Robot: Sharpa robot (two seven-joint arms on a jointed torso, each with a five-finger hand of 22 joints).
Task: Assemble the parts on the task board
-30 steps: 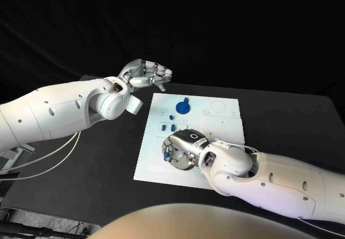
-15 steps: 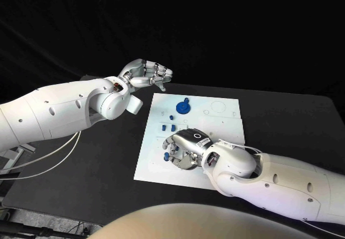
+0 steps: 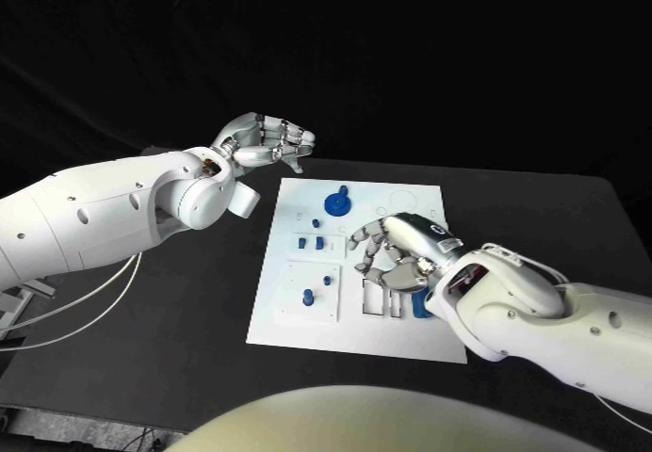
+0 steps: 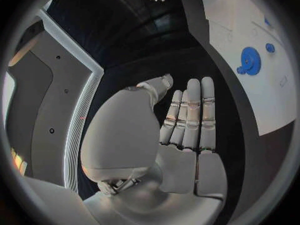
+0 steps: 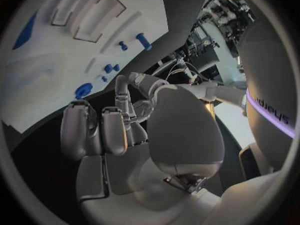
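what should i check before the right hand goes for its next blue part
1. Right hand holds nothing: cannot tell; its fingers are curled over the white board.
2. Left hand off the board, beyond its far corner: ok.
3. Blue gear seated on the board's far part: ok.
4. Small blue pegs uncovered on the left side: ok.
5. Blue piece partly hidden by the right wrist: not ok.
6. Board flat on the table: ok.

A robotics lab or test bench: a black desk (image 3: 163, 320) against a black backdrop (image 3: 408, 75), a white task board (image 3: 360, 330) with outlined slots laid on it, and cables (image 3: 82, 301) trailing off the desk's edge.
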